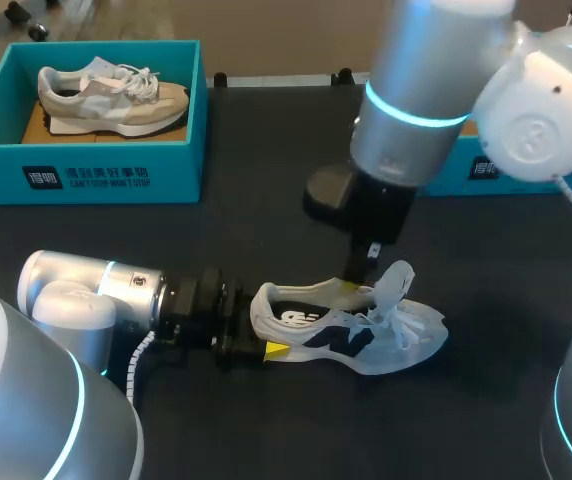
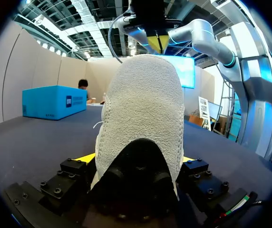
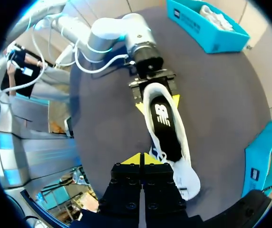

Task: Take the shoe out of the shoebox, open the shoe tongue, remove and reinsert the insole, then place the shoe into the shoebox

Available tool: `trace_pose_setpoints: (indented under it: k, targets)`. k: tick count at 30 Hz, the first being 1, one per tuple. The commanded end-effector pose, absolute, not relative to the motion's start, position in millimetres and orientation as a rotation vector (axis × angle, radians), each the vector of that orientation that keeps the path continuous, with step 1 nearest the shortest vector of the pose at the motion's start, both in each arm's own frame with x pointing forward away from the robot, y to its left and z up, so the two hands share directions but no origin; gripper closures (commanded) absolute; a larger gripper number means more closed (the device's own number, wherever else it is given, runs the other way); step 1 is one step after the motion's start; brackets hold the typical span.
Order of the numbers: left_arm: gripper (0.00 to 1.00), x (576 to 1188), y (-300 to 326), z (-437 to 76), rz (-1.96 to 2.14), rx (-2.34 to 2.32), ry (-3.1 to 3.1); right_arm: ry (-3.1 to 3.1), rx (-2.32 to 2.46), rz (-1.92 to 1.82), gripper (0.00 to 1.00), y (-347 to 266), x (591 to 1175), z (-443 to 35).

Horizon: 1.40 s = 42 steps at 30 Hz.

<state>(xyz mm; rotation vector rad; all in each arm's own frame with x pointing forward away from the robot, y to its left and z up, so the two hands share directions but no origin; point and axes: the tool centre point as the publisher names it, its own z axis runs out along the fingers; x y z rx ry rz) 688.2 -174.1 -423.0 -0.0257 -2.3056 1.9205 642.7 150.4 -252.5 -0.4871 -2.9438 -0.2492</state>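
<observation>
Left gripper [image 2: 136,160] is clamped on the heel of the white shoe [image 2: 143,104], which lies on the table [image 1: 266,430] with its toe pointing away. Right gripper [image 3: 143,159], fingers pressed together with nothing visible between them, hangs just above the laces. The shoebox [image 1: 86,172] sits well apart and holds a beige shoe [image 1: 111,95].

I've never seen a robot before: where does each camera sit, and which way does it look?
Head view: on the robot's head, looking down on the table; both arms show, the left tool at the heel of the white shoe, the right tool above it.
Left wrist view: on the left arm, looking along its fingers at the shoe's heel; its own yellow tips flank it.
Right wrist view: on the right arm, looking down on the shoe; its own shut tips show.
Shared: each wrist view sees the other arm's tool.
</observation>
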Motion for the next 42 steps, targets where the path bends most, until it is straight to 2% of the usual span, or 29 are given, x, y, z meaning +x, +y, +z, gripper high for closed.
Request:
trace_pose_setpoints:
  k: [1,15,24,36,42]
  targets:
    - [1.0,688,-174,-423,1.916,-0.025,-2.308,-2.978,-0.435,-0.196,1.0,181,641,-277]
    - [1.0,688,-174,-423,1.916,-0.025,-2.308,-2.973,-0.372,-0.252,1.0,190,644,-284]
    - [1.0,688,-174,-423,1.916,-0.025,-2.308,-3.092,-0.255,-0.211,1.0,218,653,-307]
    - [1.0,688,-174,-423,1.916,-0.025,-2.308,-3.133,-0.322,-0.217,1.0,218,655,-310]
    - [1.0,688,-174,-423,1.916,-0.025,-2.308,-3.163,-0.26,-0.209,1.0,213,661,-327]
